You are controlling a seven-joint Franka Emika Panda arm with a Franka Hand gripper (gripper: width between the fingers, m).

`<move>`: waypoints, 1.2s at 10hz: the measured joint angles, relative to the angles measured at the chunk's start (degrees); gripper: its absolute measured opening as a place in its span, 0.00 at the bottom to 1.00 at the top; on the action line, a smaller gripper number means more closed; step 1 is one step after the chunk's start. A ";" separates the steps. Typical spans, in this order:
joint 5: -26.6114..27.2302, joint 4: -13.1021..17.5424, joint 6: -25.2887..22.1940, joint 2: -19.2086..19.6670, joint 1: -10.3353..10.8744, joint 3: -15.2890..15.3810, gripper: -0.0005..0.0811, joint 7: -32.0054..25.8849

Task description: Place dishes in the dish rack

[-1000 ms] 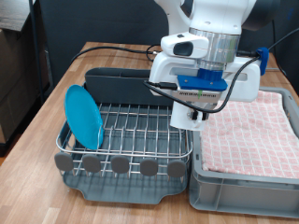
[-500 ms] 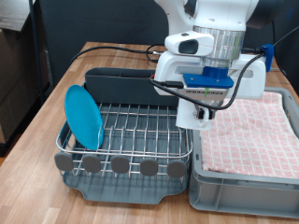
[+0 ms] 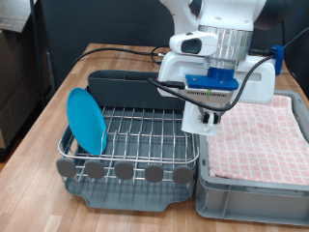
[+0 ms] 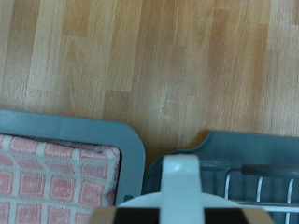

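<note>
The light-blue plate (image 3: 85, 120) stands on edge in the wire dish rack (image 3: 135, 135) at the exterior view's left. My gripper (image 3: 199, 124) hangs over the rack's right edge, next to the grey crate. It is shut on the small white cup (image 3: 196, 118), held just above the wires. In the wrist view the cup (image 4: 181, 184) shows white and blurred, with the rack's corner (image 4: 245, 177) behind it. The dark grey caddy (image 3: 121, 85) sits at the rack's far side. The wooden spoon is out of view.
A grey crate (image 3: 253, 196) lined with pink checked cloth (image 3: 259, 135) stands right of the rack; it also shows in the wrist view (image 4: 56, 173). Round grey tabs (image 3: 124, 171) line the rack's near edge. Black cables hang from the arm. Bare wooden tabletop (image 4: 149, 56) lies beyond.
The gripper with the white cup has shifted slightly towards the exterior view's right and up. The plate and rack have not moved.
</note>
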 joint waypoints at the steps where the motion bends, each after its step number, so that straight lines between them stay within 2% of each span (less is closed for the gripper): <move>1: -0.08 1.20 -0.93 0.67 0.09 -0.19 0.10 2.45; 3: -0.05 4.79 -3.81 2.53 0.10 -0.25 0.10 5.36; 7: 2.00 10.98 -7.80 6.68 -0.39 -0.24 0.10 6.16; 9: 2.67 12.69 -8.68 8.52 -0.60 -0.37 0.10 6.50; 12: 2.75 13.13 -8.97 10.07 -0.62 -0.65 0.10 7.34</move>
